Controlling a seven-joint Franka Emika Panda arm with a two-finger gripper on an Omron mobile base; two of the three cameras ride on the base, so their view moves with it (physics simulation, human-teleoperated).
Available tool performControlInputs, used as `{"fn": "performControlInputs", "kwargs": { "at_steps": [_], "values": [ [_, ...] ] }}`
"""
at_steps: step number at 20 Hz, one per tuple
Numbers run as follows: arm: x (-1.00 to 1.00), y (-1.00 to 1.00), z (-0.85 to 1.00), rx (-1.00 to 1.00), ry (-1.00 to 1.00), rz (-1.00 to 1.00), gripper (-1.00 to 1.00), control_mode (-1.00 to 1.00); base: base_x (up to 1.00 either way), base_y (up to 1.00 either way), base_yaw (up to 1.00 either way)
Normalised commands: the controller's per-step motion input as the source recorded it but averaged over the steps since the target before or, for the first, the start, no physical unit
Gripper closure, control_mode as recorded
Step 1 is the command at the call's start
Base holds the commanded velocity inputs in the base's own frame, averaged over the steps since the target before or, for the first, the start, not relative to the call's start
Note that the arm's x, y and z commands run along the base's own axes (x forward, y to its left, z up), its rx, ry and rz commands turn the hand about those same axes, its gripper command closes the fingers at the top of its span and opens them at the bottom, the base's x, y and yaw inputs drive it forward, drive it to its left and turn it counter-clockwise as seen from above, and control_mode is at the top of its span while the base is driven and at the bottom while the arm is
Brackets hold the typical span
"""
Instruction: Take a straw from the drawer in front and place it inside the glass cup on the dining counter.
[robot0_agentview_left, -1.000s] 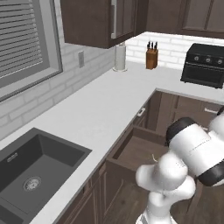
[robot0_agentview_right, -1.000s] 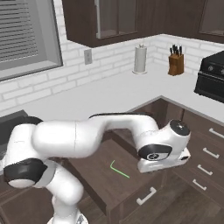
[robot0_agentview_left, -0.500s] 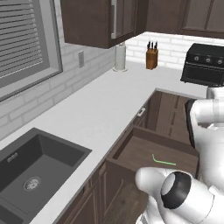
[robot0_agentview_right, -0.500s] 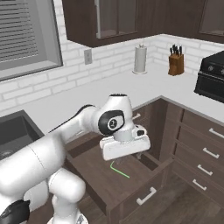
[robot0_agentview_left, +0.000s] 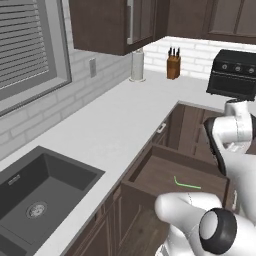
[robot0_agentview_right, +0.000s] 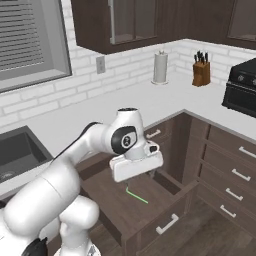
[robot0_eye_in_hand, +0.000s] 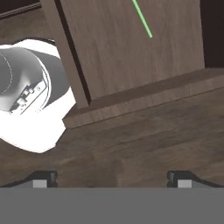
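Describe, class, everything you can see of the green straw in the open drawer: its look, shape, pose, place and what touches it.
The straw is a thin, bright green stick, plastic by its look, with a short bent end. It lies flat on the brown wooden floor of the open drawer, alone there and set at a slant to the walls. Only the drawer floor touches it. The gripper hangs higher up and off to the side, with jaws open, not in contact. In the hand view only one straight end shows, at the top edge.
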Motion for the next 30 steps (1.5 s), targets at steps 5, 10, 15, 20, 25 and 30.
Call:
{"fn": "performControlInputs", "kwargs": {
  "at_steps": [5, 10, 15, 20, 25, 30],
  "values": [
    [0.39, 0.48, -0.03, 0.0, 0.01, 0.06, -1.0, -1.0, 0.0, 0.0, 0.0],
    [0.0, 0.41, -0.49, 0.0, 0.01, 0.01, -1.0, -1.0, 0.0, 0.0, 0.0],
    [0.04, 0.12, -0.65, 0.04, -0.06, 0.01, -1.0, -1.0, 0.0, 0.0, 0.0],
    [0.47, 0.15, -0.29, 0.01, -0.08, 0.08, -1.0, -1.0, 0.0, 0.0, 0.0],
    [0.71, 0.1, -0.43, 0.0, -0.02, 0.14, -1.0, -1.0, 0.0, 0.0, 0.0],
    [0.53, 0.02, -0.61, 0.02, 0.0, 0.11, -1.0, -1.0, 0.0, 0.0, 0.0]
  ]
}}
